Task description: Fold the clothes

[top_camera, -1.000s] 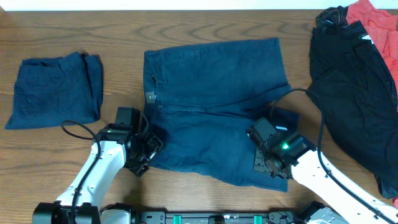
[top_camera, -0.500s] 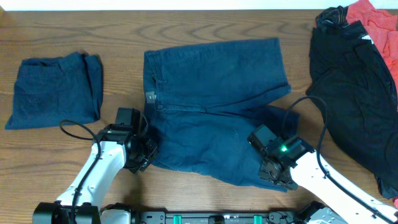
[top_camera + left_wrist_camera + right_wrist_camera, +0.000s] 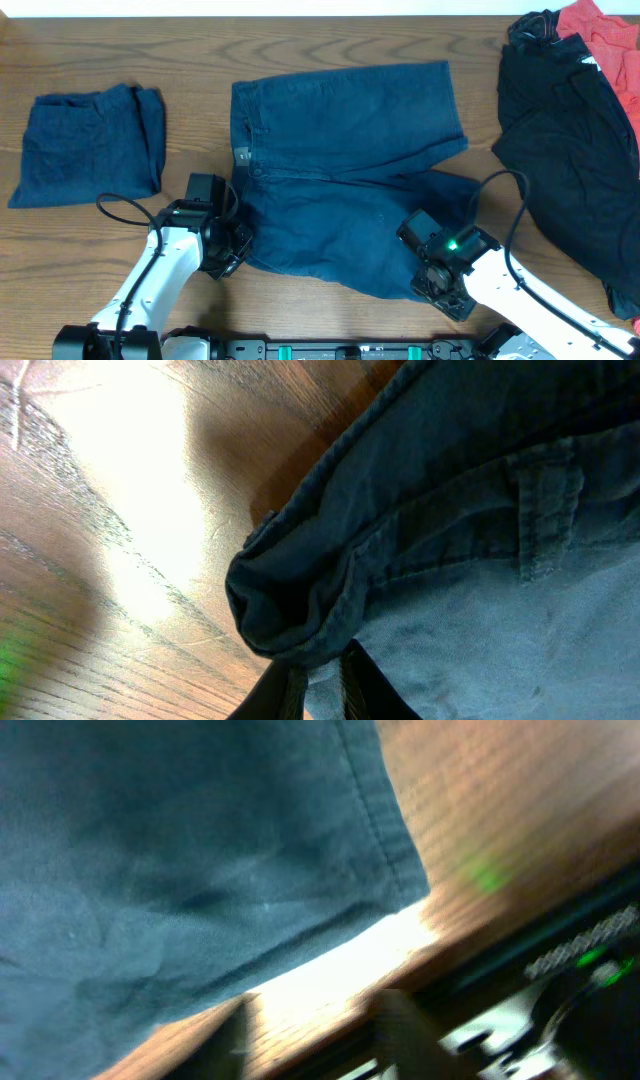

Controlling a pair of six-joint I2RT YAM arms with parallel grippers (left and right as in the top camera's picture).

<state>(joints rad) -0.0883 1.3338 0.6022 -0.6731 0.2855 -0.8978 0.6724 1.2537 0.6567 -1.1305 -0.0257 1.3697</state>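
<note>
- Shorts (image 3: 340,170) lie spread out, reaching from the left pincer to the right one, in the same place as a second ago.
- Folded navy garment (image 3: 85,145) sits well to the left of the left pincer, unmoved.
- Left pincer (image 3: 232,250), wide apart a second ago, is now clamped on the shorts' bunched waistband corner.
- Right pincer (image 3: 447,292) has backed off the leg hem, jaws apart, empty.

A wooden table (image 3: 330,35) spans the view; a crumpled black garment (image 3: 570,150) lies along its right side, a red cloth (image 3: 612,38) touching it at the far right corner
</note>
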